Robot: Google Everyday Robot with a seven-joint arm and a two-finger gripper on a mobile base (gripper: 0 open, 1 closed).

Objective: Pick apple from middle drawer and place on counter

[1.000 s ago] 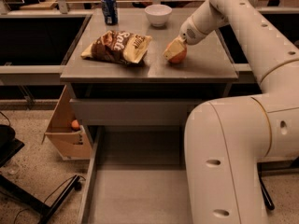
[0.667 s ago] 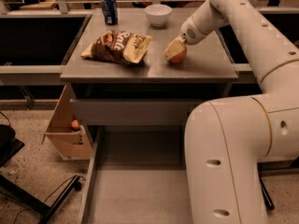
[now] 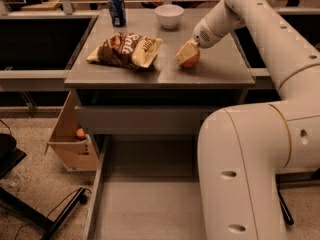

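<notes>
Up on the bench, the apple sits right against the gripper, which reaches in from the upper right. Can't tell if the jaws are clamped or loose.

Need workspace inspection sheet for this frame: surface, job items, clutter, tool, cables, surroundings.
Surface: counter, grey, slightly shiny.
Job's things: apple resting on counter, right of centre; middle drawer pulled open below.
Clutter: chip bag, white bowl, soda can on counter.
Tool: at the apple, covering its upper left side.
Cables: black cable on floor, lower left.
Surroundings: cardboard box left of drawer, small orange fruit inside.
</notes>
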